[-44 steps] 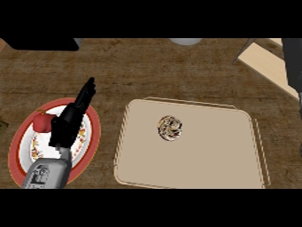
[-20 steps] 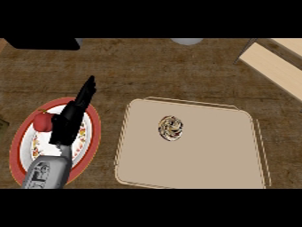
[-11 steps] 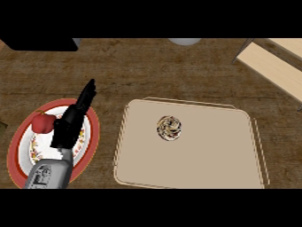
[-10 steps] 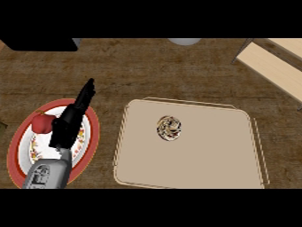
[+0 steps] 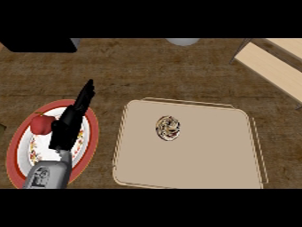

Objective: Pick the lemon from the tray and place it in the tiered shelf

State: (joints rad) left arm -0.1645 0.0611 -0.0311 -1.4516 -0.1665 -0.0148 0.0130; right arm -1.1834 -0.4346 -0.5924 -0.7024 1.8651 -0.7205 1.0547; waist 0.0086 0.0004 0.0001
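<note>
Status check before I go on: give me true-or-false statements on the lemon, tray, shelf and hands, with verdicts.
The round mottled lemon lies on the beige square tray. True.
The black left hand is curled round the lemon. False: straight-fingered, it is over the red-rimmed plate, apart from the tray.
The right hand shows beside the tray. False: it is not in view.
The light wooden tiered shelf stands at upper right. True.
A red round fruit lies on the plate. True.

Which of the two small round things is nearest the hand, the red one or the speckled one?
The red one, on the red-rimmed plate right beside the left hand. The speckled one lies alone on the tray, well apart.
</note>
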